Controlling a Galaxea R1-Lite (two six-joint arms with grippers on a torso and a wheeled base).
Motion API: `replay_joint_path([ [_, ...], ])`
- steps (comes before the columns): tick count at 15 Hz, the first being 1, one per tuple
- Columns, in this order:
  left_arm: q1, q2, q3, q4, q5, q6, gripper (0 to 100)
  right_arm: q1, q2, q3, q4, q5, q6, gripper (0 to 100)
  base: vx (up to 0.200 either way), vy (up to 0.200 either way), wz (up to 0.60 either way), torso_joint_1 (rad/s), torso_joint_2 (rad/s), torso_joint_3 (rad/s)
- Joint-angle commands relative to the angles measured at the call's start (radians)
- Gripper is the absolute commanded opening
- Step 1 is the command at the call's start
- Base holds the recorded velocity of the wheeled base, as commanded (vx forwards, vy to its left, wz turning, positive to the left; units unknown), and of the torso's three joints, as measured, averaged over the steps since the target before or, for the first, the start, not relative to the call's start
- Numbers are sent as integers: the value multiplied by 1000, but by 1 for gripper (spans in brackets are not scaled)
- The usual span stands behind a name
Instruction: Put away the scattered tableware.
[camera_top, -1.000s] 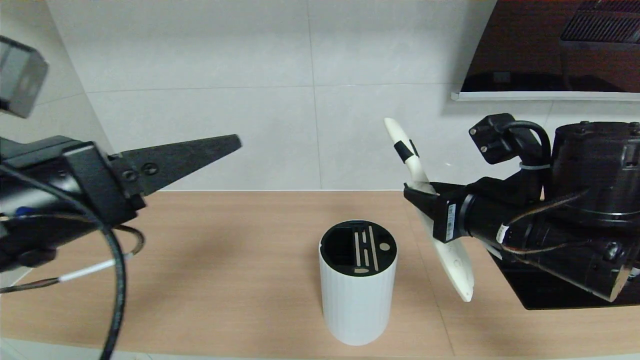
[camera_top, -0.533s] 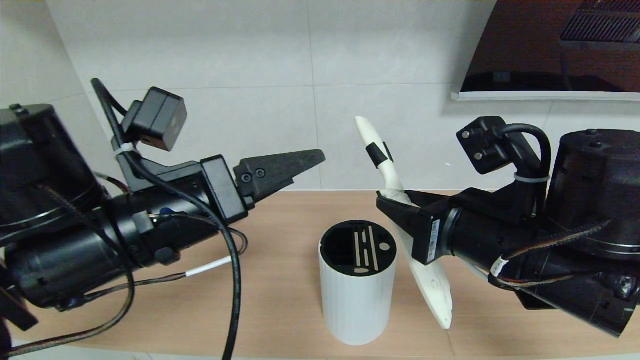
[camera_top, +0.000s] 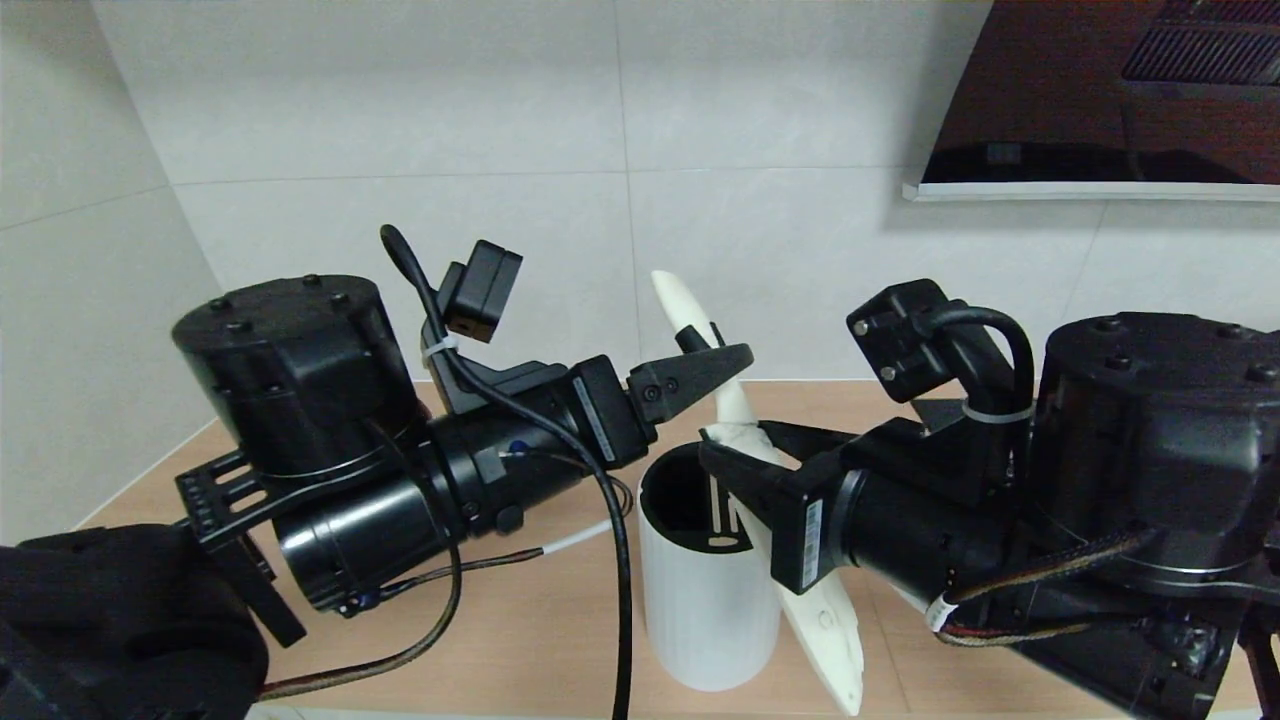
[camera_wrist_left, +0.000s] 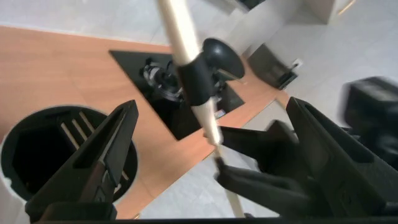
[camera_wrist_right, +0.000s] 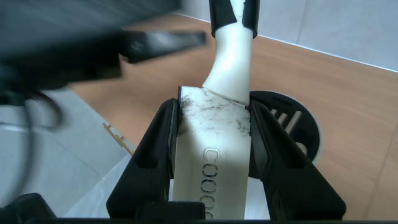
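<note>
A white long-handled utensil (camera_top: 825, 625) with a black band on its handle is held tilted over the counter, handle tip up. My right gripper (camera_top: 745, 465) is shut on its broad middle part (camera_wrist_right: 214, 143), right beside the rim of a white cylindrical holder (camera_top: 705, 600) with a black slotted top (camera_wrist_right: 292, 118). My left gripper (camera_top: 720, 362) is open at the upper handle. In the left wrist view its fingers (camera_wrist_left: 99, 162) straddle the banded handle (camera_wrist_left: 199, 81) without touching it.
A black cooktop (camera_wrist_left: 180, 112) is set into the wooden counter (camera_top: 500, 620) to the right of the holder. A dark range hood (camera_top: 1100, 90) hangs at the upper right, and a tiled wall closes off the back.
My left arm has swung in from the left until its open fingers are around the utensil's handle. My right arm has carried the utensil leftward and lower, next to the holder.
</note>
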Motion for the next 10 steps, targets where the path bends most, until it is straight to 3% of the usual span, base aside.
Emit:
replay_joint_path([
  [1, -2, 29, -5, 0, 2, 0, 100, 11, 15, 8, -2, 0, -1, 0, 0, 0, 0, 0, 0, 0],
  [10, -2, 31, -9, 0, 22, 1, 100, 34, 12, 28, -2, -2, -4, 0, 0, 0, 0, 0, 0, 0],
])
